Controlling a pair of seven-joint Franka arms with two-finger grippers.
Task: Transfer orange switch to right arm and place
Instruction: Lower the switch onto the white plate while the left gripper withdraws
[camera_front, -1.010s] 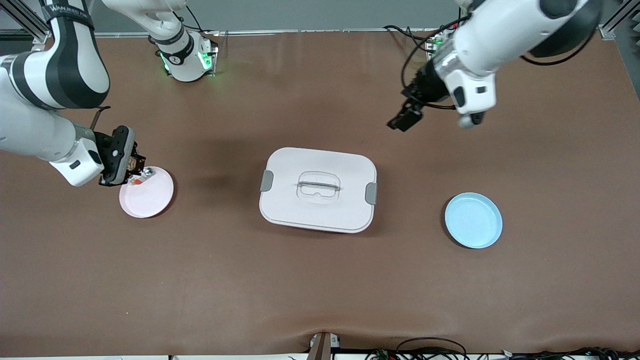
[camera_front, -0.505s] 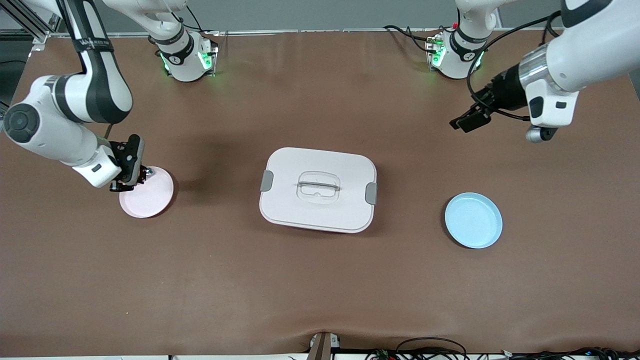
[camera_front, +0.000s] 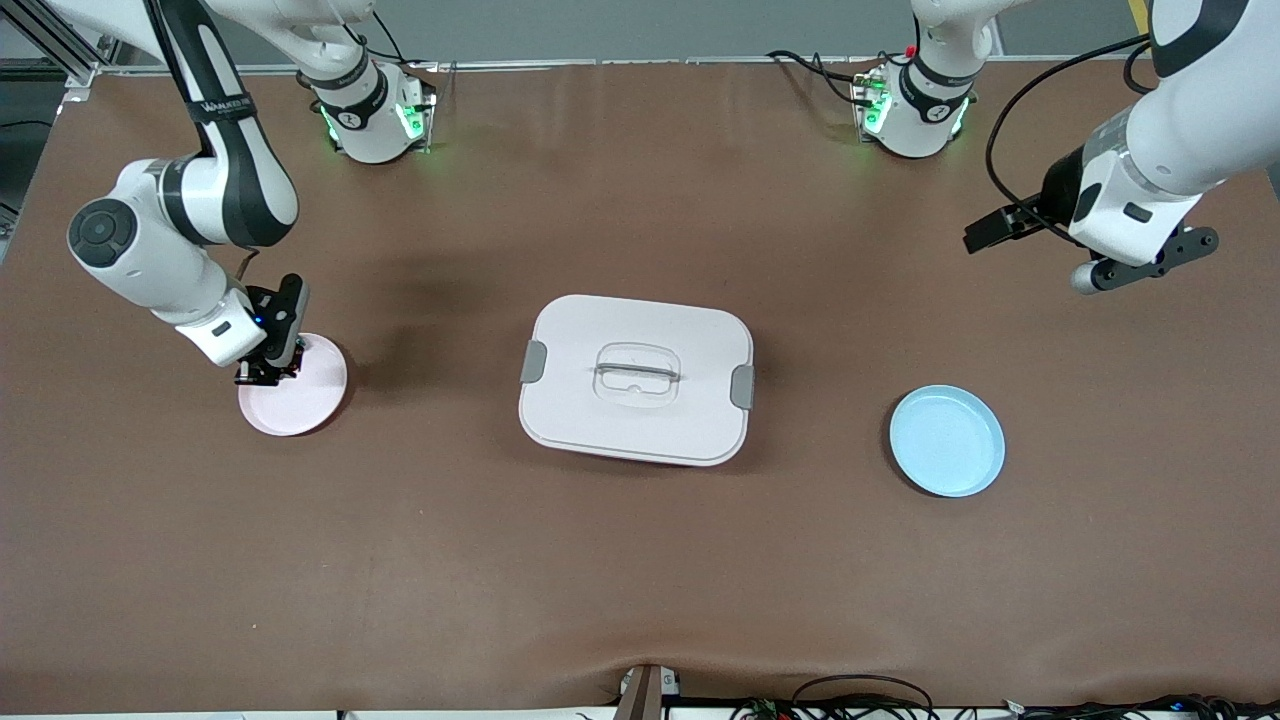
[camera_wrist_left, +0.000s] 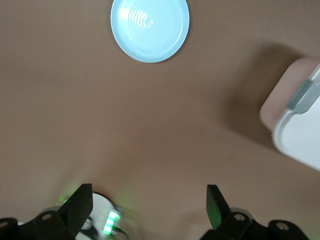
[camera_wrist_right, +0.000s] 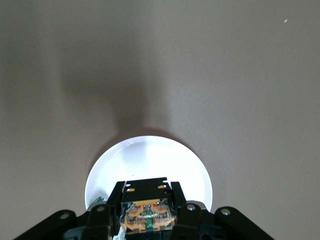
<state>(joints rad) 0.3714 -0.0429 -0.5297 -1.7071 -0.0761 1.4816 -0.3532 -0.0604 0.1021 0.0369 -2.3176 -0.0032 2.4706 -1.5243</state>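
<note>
One risk stands out: the right gripper (camera_wrist_right: 148, 216), its jaws pinching the tiny black-and-orange switch (camera_wrist_right: 147, 215) over the round pink plate (camera_front: 300, 400) at the right arm's end of the brown counter (camera_front: 640, 580), could release too high, letting the part bounce off. The left gripper (camera_wrist_left: 149, 197), jaws spread, moves above the counter near its base.

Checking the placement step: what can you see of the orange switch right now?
The orange switch is a tiny boxy part, black body with an orange face under a clear cover and a small green spot in the middle. It sits clamped between the fingers of the right gripper, over the pink plate at the right arm's end of the table. Whether it touches the plate cannot be told.
</note>
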